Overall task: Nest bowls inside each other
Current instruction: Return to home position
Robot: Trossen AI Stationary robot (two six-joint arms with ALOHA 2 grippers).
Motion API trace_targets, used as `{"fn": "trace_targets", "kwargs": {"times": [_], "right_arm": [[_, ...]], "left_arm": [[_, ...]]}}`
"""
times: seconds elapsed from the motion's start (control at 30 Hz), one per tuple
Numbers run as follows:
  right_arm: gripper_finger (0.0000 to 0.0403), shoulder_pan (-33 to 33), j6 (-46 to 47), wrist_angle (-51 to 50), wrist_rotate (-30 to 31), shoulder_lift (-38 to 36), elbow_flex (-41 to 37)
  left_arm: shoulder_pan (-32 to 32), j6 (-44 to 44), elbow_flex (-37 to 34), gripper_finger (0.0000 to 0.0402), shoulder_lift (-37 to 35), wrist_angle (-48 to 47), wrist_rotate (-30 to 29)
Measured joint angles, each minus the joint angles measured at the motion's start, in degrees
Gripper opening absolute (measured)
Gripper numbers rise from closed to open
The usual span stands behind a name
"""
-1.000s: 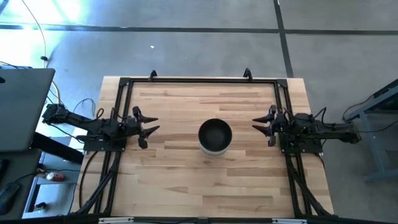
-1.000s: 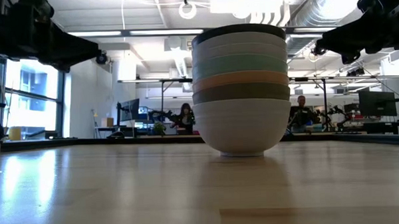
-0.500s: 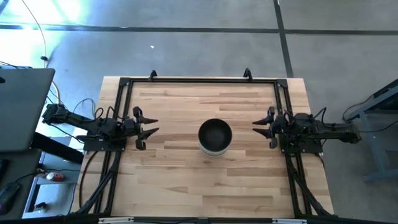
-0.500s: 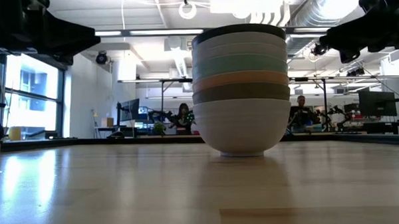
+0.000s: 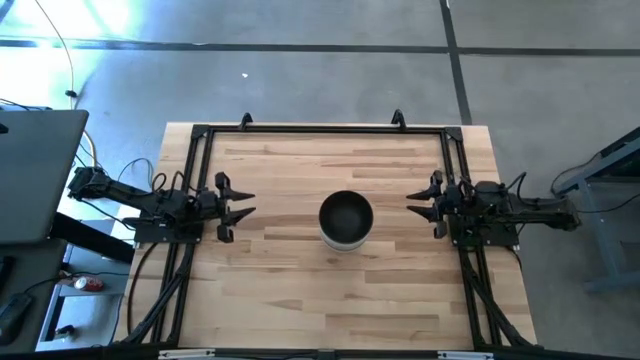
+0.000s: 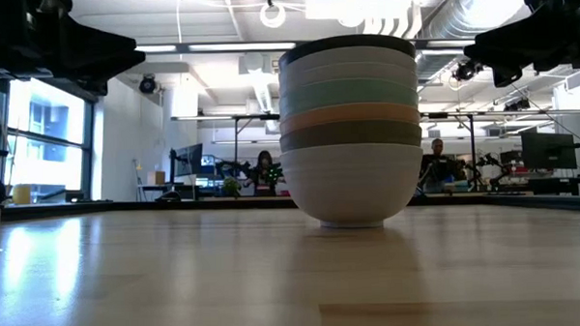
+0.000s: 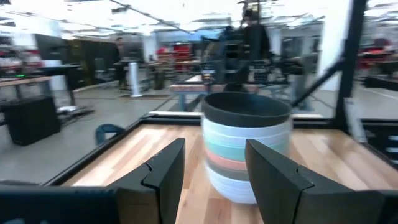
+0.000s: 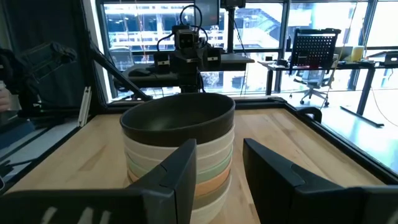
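Note:
The bowls stand nested in one stack (image 5: 346, 220) at the table's middle, and the bottom white bowl's foot rests on the wood. In the low view the stack (image 6: 350, 127) shows white at the bottom, then olive green, peach-orange, pale mint, two white rims and the black bowl on top. My left gripper (image 5: 245, 203) hovers open near the table's left edge, pointing at the stack (image 7: 247, 146). My right gripper (image 5: 412, 203) hovers open near the right edge, facing the stack (image 8: 180, 149) from the other side. Neither touches a bowl.
A black metal frame (image 5: 320, 128) runs along the table's far, left and right edges. Bare wood (image 5: 330, 300) lies all around the stack. A laptop (image 5: 35, 175) sits off the table's left side. People sit at desks (image 6: 269, 171) in the room beyond.
Both grippers have risen slightly. Both stay open. The stack of bowls has kept still.

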Motion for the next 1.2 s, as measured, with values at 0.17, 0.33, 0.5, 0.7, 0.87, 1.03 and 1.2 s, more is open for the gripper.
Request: {"fn": "trace_targets", "kwargs": {"times": [0.17, 0.33, 0.5, 0.7, 0.87, 1.03, 1.2], "right_arm": [[0.0124, 0.00, 0.36, -0.22, 0.04, 0.00, 0.00], [0.0124, 0.00, 1.71, -0.24, -0.36, 0.00, 0.00], [0.0124, 0.00, 4.46, -0.48, -3.20, 0.00, 0.00], [0.0124, 0.02, 5.18, -0.46, -6.32, 0.00, 0.00], [0.0124, 0.00, 4.98, -0.40, -2.87, 0.01, 0.00], [0.0124, 0.02, 4.08, 0.11, -6.62, 0.00, 0.02], [0.0124, -0.08, 5.39, -2.35, 2.80, 0.07, 0.07]], "left_arm": [[-0.04, -1.52, 0.00, 0.0156, 0.00, -0.04, 4.66], [-0.02, -1.68, 0.00, 0.0156, 0.00, -0.04, 4.65], [-0.02, -5.58, 0.00, 0.0156, 0.00, -0.02, 5.64], [0.00, -9.45, 0.04, 0.0156, 0.02, -2.11, -5.50], [0.00, -9.81, 0.04, 0.0156, 0.02, -1.43, -4.15], [-0.02, -9.99, 0.04, 0.0156, 0.00, -1.08, -3.50], [-0.04, -2.43, 0.04, 0.0156, 0.00, -1.40, 6.28]]}}
